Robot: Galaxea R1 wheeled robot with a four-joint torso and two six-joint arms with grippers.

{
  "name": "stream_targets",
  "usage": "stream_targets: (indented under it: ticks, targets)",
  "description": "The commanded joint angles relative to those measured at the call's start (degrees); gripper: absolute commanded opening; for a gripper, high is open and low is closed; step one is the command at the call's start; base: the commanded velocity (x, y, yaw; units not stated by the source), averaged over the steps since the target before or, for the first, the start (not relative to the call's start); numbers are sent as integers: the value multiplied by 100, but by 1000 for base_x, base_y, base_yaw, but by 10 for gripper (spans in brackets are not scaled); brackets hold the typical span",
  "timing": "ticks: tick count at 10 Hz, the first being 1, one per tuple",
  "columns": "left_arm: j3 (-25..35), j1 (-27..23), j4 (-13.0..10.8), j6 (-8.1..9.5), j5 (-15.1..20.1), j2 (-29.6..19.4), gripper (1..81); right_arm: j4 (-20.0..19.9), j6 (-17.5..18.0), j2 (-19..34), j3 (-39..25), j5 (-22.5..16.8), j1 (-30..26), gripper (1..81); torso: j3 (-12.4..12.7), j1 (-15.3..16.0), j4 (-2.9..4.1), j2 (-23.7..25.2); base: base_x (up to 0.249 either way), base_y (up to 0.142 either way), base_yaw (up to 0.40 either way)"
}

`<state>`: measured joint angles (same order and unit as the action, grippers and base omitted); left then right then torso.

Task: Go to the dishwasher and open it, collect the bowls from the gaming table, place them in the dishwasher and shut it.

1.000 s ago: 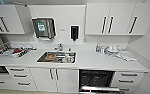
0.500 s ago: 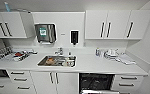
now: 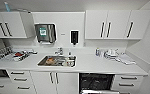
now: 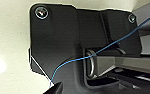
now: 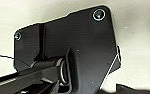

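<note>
The dishwasher sits under the white counter, right of the sink cupboard. Its dark interior is exposed and its door is folded down at the lower edge of the head view. I face the counter head-on from a short distance. The gaming table and the bowls are out of view. In both wrist views my own dark wrist plates hang over a pale surface, and I cannot make out the fingers. A thin blue wire crosses the left wrist view.
A steel sink with items inside is set in the counter. A dish rack stands at the left, cloths and containers at the right. Drawers are right of the dishwasher. Wall cabinets hang above.
The whole head picture has slid down slightly, so the camera has moved. Nothing on the counter has shifted.
</note>
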<state>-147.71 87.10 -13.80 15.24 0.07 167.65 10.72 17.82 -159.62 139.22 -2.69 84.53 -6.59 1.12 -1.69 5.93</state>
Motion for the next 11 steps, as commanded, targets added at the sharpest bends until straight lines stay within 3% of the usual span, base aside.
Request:
stream_targets:
  ticks: [1,2,3,4,5,6,7,8,11]
  targets:
    - [-91,-189,26,14,300,85,811,-351,11,-1013,1432,-258,147,811,0,0,0,0,0,0,0]
    - [-109,-180,44,41,300,112,811,-614,-147,-1197,1643,-232,253,811,0,0,0,0,0,0,0]
    - [-161,-128,157,15,283,172,811,-979,-636,-1389,1869,-58,306,811,0,0,0,0,0,0,0]
    - [-319,-92,368,-3,274,278,811,-1631,-1200,-1513,2081,50,324,811,0,0,0,0,0,0,0]
    - [-636,-14,624,-126,248,454,811,-2117,-1747,-1575,2188,41,289,811,2,-2,0,0,0,0,0]
    - [-1058,4,1002,-522,239,701,811,-2346,-1932,-1566,2188,-12,254,811,2,-2,0,0,0,0,0]
    - [-1303,5,1473,-1071,256,841,811,-2346,-1923,-1532,2205,-38,192,811,2,-2,0,0,0,0,0]
    - [-1304,5,1807,-1493,265,841,811,-2293,-1923,-1462,2179,-73,148,811,2,-2,0,0,0,0,0]
    - [-1190,-100,1846,-1585,221,762,811,-2267,-1993,-1382,2091,-65,95,811,2,-2,0,0,0,0,0]
